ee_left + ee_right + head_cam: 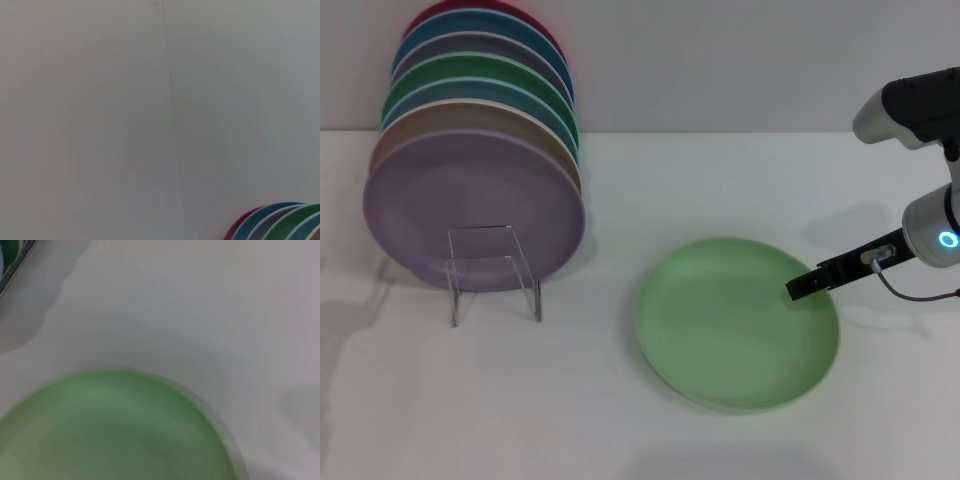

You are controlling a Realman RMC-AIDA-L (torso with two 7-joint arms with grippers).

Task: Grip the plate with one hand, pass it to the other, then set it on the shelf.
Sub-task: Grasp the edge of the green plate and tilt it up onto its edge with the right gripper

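Nearest on the white table (740, 180): plate (735, 325), round, pale mint-green, low rim, lying flat. Right gripper (802, 288) over its right edge; whether parted or closed cannot be told. Farther left: shelf (492, 272), thin metal wire, bearing stacked upright plates (475, 160).

1. A white table (620, 200) carries everything and runs back to a pale wall.
2. A pale green plate (735, 325) lies flat on the table, right of the middle and toward the front edge.
3. A small metal wire rack (492, 272) stands on the table near the left edge.
4. A row of plates (475, 140) stands on edge in the rack, leaning back toward the far left corner; a lilac plate (470, 205) is at the front, with tan, blue, green and red ones behind it.
5. Soft shadows fall on the table beside the rack and the green plate.
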